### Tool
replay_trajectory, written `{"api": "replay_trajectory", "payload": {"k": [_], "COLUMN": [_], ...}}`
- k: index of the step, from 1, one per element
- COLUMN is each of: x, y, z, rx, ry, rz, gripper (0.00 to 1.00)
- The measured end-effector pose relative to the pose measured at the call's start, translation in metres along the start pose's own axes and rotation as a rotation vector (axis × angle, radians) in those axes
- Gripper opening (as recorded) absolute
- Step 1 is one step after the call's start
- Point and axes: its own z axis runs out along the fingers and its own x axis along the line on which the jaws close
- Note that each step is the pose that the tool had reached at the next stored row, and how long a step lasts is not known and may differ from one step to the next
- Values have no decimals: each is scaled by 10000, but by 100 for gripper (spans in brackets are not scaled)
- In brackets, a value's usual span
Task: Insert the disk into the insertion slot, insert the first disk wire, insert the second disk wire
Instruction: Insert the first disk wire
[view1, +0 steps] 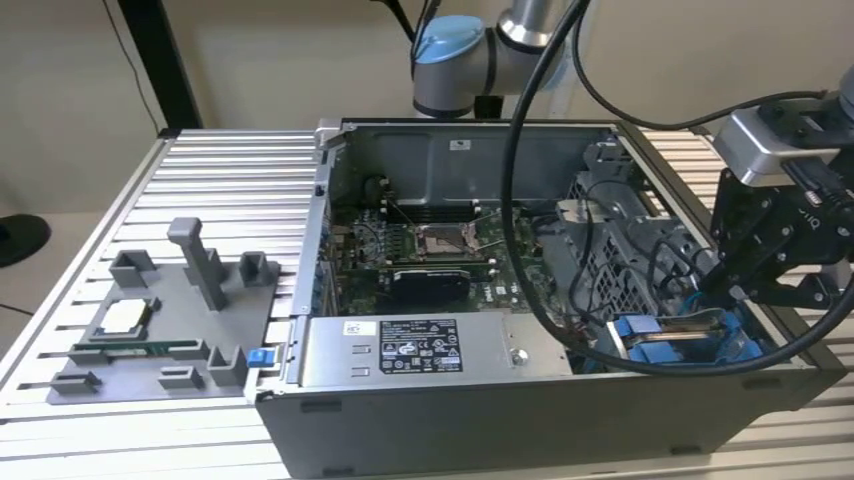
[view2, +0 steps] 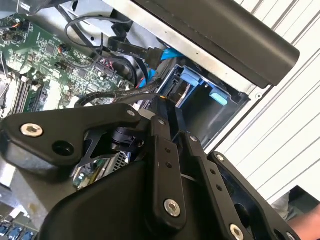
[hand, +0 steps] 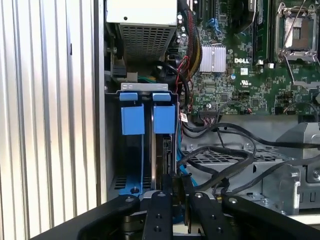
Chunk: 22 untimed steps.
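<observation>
Black jaws, set narrow and seemingly pinching a disk wire's connector, should press it squarely onto the inserted disk (hand: 145, 87) ahead, clear of cables (hand: 220, 165) alongside.

Robotics lab, slotted aluminium bench (view1: 227, 160), opened computer case (view1: 534, 430)

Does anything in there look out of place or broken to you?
Nothing looks broken or spilled. One thing stands out: in the exterior view a thick black cable hangs down across the open computer case and loops low inside it, close beside the tool.
</observation>
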Motion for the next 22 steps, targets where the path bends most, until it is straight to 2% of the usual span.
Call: {"api": "replay_trajectory", "payload": {"k": [8, 15, 22], "x": [1, 14, 20], "y": [0, -3, -8], "z": [10, 114, 161], "rx": [0, 0, 18], "ry": [-3, -4, -82], "rz": [-1, 0, -4], "gripper": [0, 0, 0]}}
